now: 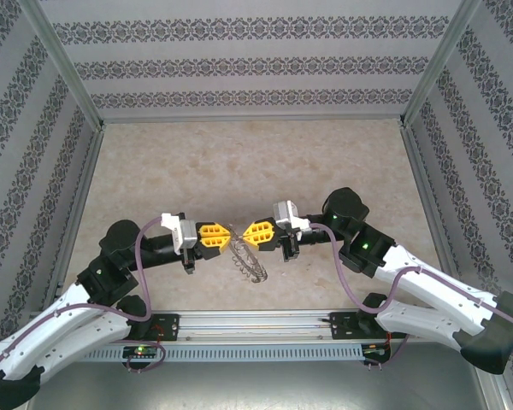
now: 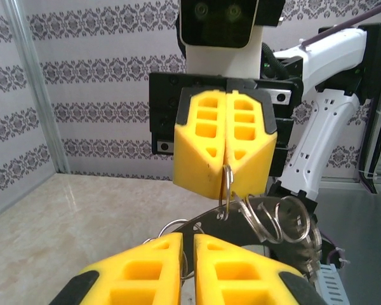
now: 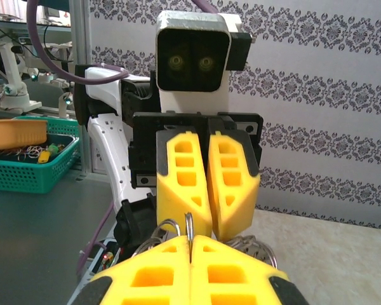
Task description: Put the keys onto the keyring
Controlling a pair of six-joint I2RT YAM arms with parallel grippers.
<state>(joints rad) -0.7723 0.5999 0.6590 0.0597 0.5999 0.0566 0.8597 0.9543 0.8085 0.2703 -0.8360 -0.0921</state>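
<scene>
One keyring (image 1: 250,259) hangs pinched by right end effector (image 2: 225,183); left end effector (image 2: 188,240) nearly closed beside it, contents unclear. Threading seemingly unfinished.

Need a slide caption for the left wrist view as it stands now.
Right hand pinches a loop of the keyring, facing the nearly closed left hand.

Arms meet tip to tip above the keyring (image 1: 250,260); right gripper (image 1: 244,235) pinches it, left gripper (image 1: 227,236) nearly closed, perhaps gripping.
</scene>
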